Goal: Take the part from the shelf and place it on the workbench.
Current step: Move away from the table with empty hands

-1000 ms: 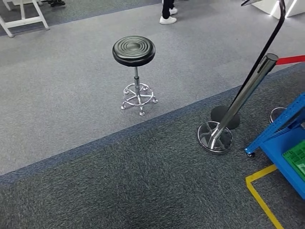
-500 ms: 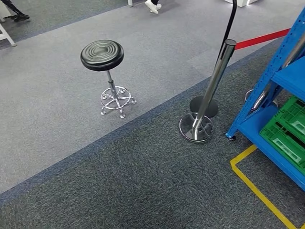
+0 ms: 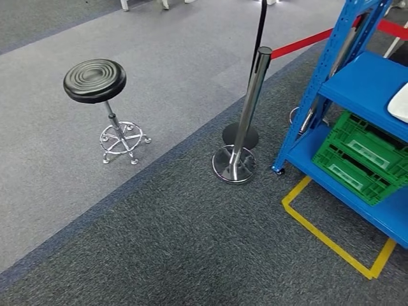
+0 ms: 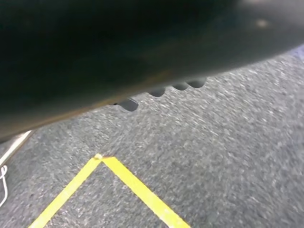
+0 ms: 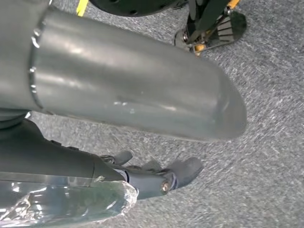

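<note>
Grey carpet floor [image 3: 159, 242] in two tones, marked with yellow tape [image 3: 332, 239]. From the head view: a black round stool [image 3: 95, 81] at left, a chrome barrier post [image 3: 245, 115] in the middle, a blue shelf [image 3: 365, 86] at right holding a green crate [image 3: 365, 156] low down and a white part [image 3: 399, 103] one level up. Left wrist view: blurred carpet and tape. Right wrist view: the right hand [image 5: 157, 175] hangs over carpet; it looks open.

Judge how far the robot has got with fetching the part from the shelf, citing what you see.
Nothing looks done yet. In hand is the approach: the blue shelf stands at the right of the head view, a green crate on its lowest level. The right hand hangs over the carpet with nothing seen in its fingers. Left: reach the shelf, take the part, carry it to the workbench.
</note>
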Robot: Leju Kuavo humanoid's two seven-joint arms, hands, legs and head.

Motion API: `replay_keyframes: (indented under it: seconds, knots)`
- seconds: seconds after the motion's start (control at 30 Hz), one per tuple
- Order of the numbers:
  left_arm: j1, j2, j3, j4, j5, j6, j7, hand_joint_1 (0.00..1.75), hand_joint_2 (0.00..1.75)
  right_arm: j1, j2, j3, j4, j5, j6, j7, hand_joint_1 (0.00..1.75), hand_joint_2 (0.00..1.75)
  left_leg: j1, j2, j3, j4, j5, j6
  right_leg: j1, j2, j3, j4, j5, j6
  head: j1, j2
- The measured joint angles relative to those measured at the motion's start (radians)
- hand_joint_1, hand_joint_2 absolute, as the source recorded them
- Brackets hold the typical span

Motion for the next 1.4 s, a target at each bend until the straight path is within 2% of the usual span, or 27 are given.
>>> replay_keyframes:
  seconds: [0.07,0.1,0.13,0.17,0.23,0.3,0.33,0.4,0.43,0.5,0.57,0.6,0.63,0.67,0.7,0.77,0.8,0.87,0.93,1.0,1.07,1.13,1.17,1.23,1.3,1.37,1.4]
  knots:
    - [0.004,-0.001,0.0,0.0,0.0,-0.001,0.0,0.0,0.0,-0.006,0.0,-0.003,0.001,0.001,0.0,-0.002,0.0,0.0,-0.002,0.032,0.0,-0.001,-0.001,0.004,-0.002,-0.047,-0.064,0.13,-0.068,0.008,0.004,0.0]
    - [0.005,-0.002,0.001,0.0,0.0,-0.001,0.0,0.0,0.0,-0.007,0.0,-0.004,0.002,0.002,0.0,-0.003,0.0,0.0,-0.002,0.048,-0.001,0.0,-0.002,0.004,-0.005,-0.053,-0.091,0.187,-0.089,0.012,0.004,0.0]
    - [0.005,-0.002,0.001,0.0,0.0,-0.001,0.0,0.0,0.0,-0.006,0.0,-0.005,0.003,0.002,0.0,-0.003,0.0,0.0,-0.002,0.063,0.0,0.0,-0.003,0.003,-0.007,-0.056,-0.102,0.214,-0.092,0.016,0.004,0.0]
    - [0.005,-0.002,0.002,0.0,0.0,-0.001,0.0,0.0,0.0,-0.005,0.0,-0.006,0.004,0.002,0.0,-0.003,0.0,0.0,-0.002,0.076,0.0,0.0,-0.004,0.001,-0.009,-0.06,-0.093,0.2,-0.075,0.019,0.005,0.0]
    - [0.003,-0.003,0.002,0.0,0.0,-0.002,0.0,0.0,0.0,-0.004,-0.001,-0.008,0.006,0.003,0.0,-0.003,0.0,0.0,-0.003,0.1,0.006,0.001,-0.009,-0.006,-0.013,-0.089,-0.02,0.074,-0.012,0.022,0.005,0.0]
    - [0.003,-0.003,0.002,0.0,0.0,-0.002,0.0,0.0,0.0,-0.008,-0.001,-0.01,0.007,0.003,0.001,-0.003,0.0,0.0,-0.008,0.119,0.012,0.007,-0.016,-0.018,-0.012,-0.124,0.044,-0.041,0.025,0.015,0.003,0.0]
    - [0.002,-0.003,0.002,0.0,0.0,-0.002,0.0,0.0,0.0,-0.009,-0.001,-0.01,0.007,0.003,0.001,-0.003,0.0,0.0,-0.011,0.126,0.014,0.009,-0.019,-0.023,-0.01,-0.131,0.053,-0.062,0.028,0.009,0.001,0.0]
    - [-0.002,-0.003,0.003,0.0,0.0,-0.002,0.0,0.0,0.0,-0.007,-0.001,-0.012,0.009,0.004,0.001,-0.003,0.0,0.0,-0.01,0.141,0.019,0.009,-0.021,-0.032,-0.007,-0.113,0.05,-0.063,0.029,-0.005,-0.003,0.0]
    - [-0.004,-0.003,0.003,0.0,0.0,-0.002,0.0,0.0,0.0,-0.006,-0.001,-0.013,0.009,0.004,0.001,-0.003,0.0,0.0,-0.008,0.135,0.021,0.013,-0.027,-0.038,-0.008,-0.104,0.049,-0.063,0.03,-0.011,-0.004,0.0]
    - [-0.005,-0.003,0.003,0.0,-0.001,-0.002,0.0,0.0,0.0,-0.006,-0.001,-0.016,0.01,0.005,0.001,-0.004,0.0,0.0,-0.003,0.092,0.003,0.065,-0.071,-0.047,-0.01,-0.085,0.052,-0.065,0.035,-0.024,-0.006,0.0]
    - [-0.003,-0.003,0.005,0.0,-0.001,-0.002,0.0,0.0,0.0,-0.009,-0.001,-0.017,0.01,0.008,0.002,-0.006,0.0,0.0,-0.002,0.045,-0.053,0.19,-0.14,-0.049,-0.009,-0.063,0.05,-0.064,0.04,-0.032,-0.008,0.0]
    - [-0.001,-0.003,0.005,0.0,-0.002,-0.002,0.0,0.0,0.0,-0.01,-0.001,-0.018,0.011,0.009,0.002,-0.007,0.0,0.0,-0.002,0.036,-0.083,0.253,-0.163,-0.047,-0.008,-0.049,0.048,-0.064,0.042,-0.034,-0.008,0.0]
    - [0.0,-0.003,0.006,0.0,-0.002,-0.002,0.0,0.0,0.0,-0.011,-0.001,-0.019,0.012,0.01,0.002,-0.008,0.0,0.0,-0.003,0.033,-0.104,0.29,-0.166,-0.045,-0.006,-0.035,0.048,-0.064,0.042,-0.035,-0.008,0.0]
    - [0.001,-0.003,0.006,0.0,-0.002,-0.002,0.0,0.0,0.0,-0.011,-0.001,-0.02,0.014,0.01,0.002,-0.008,0.0,0.0,-0.004,0.031,-0.109,0.293,-0.149,-0.041,-0.003,-0.02,0.048,-0.064,0.042,-0.035,-0.008,0.0]
    - [0.001,-0.003,0.007,0.0,-0.003,-0.002,0.0,0.0,0.0,-0.011,-0.001,-0.021,0.015,0.011,0.004,-0.009,0.0,0.0,-0.004,0.026,-0.099,0.26,-0.115,-0.034,-0.001,-0.005,0.05,-0.063,0.043,-0.035,-0.008,0.0]
    - [0.001,-0.001,0.008,0.0,-0.005,-0.002,0.0,0.0,0.0,-0.012,0.0,-0.022,0.017,0.013,0.006,-0.012,0.0,0.0,-0.008,-0.014,-0.05,0.137,-0.037,-0.016,0.003,0.022,0.051,-0.062,0.043,-0.034,-0.007,0.0]
    - [0.001,-0.001,0.008,0.0,-0.006,-0.002,0.0,0.0,0.0,-0.015,0.0,-0.022,0.018,0.014,0.008,-0.013,0.0,0.0,-0.008,-0.035,-0.029,0.082,-0.016,-0.009,0.004,0.035,0.049,-0.06,0.044,-0.032,-0.007,0.0]
    - [-0.001,0.001,0.01,0.0,-0.01,-0.001,0.0,0.0,0.0,-0.018,0.001,-0.024,0.021,0.017,0.01,-0.014,0.0,0.0,-0.01,-0.055,-0.013,0.034,-0.009,-0.004,0.003,0.057,0.039,-0.058,0.048,-0.024,-0.007,0.0]
    - [-0.004,0.0,0.011,0.0,-0.013,0.0,-0.001,0.0,0.0,-0.018,0.001,-0.026,0.024,0.02,0.013,-0.016,0.0,0.0,-0.008,-0.035,-0.009,0.021,-0.006,-0.004,0.0,0.069,0.026,-0.059,0.051,-0.012,-0.006,0.0]
    - [-0.006,-0.001,0.012,0.0,-0.014,0.001,-0.004,0.0,0.0,-0.018,0.001,-0.03,0.027,0.024,0.015,-0.019,0.0,0.0,-0.005,-0.009,-0.006,0.007,0.002,0.0,0.002,0.028,0.001,-0.02,0.021,-0.003,-0.001,0.0]
    - [-0.005,-0.002,0.013,0.001,-0.015,0.002,-0.009,0.0,0.0,-0.024,0.0,-0.033,0.03,0.027,0.017,-0.023,0.0,0.0,-0.005,0.022,-0.006,0.002,0.004,0.004,0.003,-0.032,-0.052,0.092,-0.046,0.005,0.004,0.0]
    - [-0.004,0.0,0.015,0.002,-0.016,0.003,-0.014,0.0,0.0,-0.026,0.0,-0.035,0.032,0.029,0.02,-0.026,0.0,0.0,-0.006,0.055,-0.008,0.003,0.003,0.004,-0.001,-0.053,-0.098,0.195,-0.088,0.013,0.004,0.0]
    - [-0.005,0.0,0.016,0.003,-0.016,0.004,-0.016,0.0,0.0,-0.025,0.0,-0.036,0.033,0.029,0.022,-0.026,0.0,0.0,-0.006,0.069,-0.009,0.004,0.002,0.003,-0.004,-0.057,-0.098,0.202,-0.083,0.016,0.004,0.0]
    - [-0.009,0.002,0.018,0.007,-0.016,0.004,-0.018,0.0,0.0,-0.021,0.0,-0.038,0.033,0.031,0.025,-0.027,0.0,0.0,-0.006,0.094,-0.007,0.006,0.0,-0.001,-0.009,-0.078,-0.038,0.106,-0.029,0.021,0.005,0.0]
    - [-0.011,0.004,0.021,0.012,-0.017,0.006,-0.02,0.0,0.0,-0.024,0.0,-0.04,0.033,0.033,0.028,-0.028,0.0,0.0,-0.01,0.112,-0.004,0.012,-0.006,-0.011,-0.01,-0.122,0.034,-0.019,0.012,0.016,0.004,0.0]
    - [-0.013,0.008,0.023,0.017,-0.018,0.009,-0.023,0.0,0.0,-0.026,0.0,-0.041,0.033,0.035,0.033,-0.03,0.0,0.0,-0.013,0.127,0.001,0.016,-0.009,-0.023,-0.007,-0.138,0.054,-0.061,0.02,0.003,0.001,0.0]
    - [-0.015,0.009,0.023,0.019,-0.018,0.011,-0.025,0.0,0.0,-0.025,0.0,-0.041,0.033,0.033,0.035,-0.028,0.0,0.0,-0.012,0.135,0.004,0.016,-0.009,-0.029,-0.006,-0.128,0.052,-0.061,0.024,-0.005,0.0,0.0]
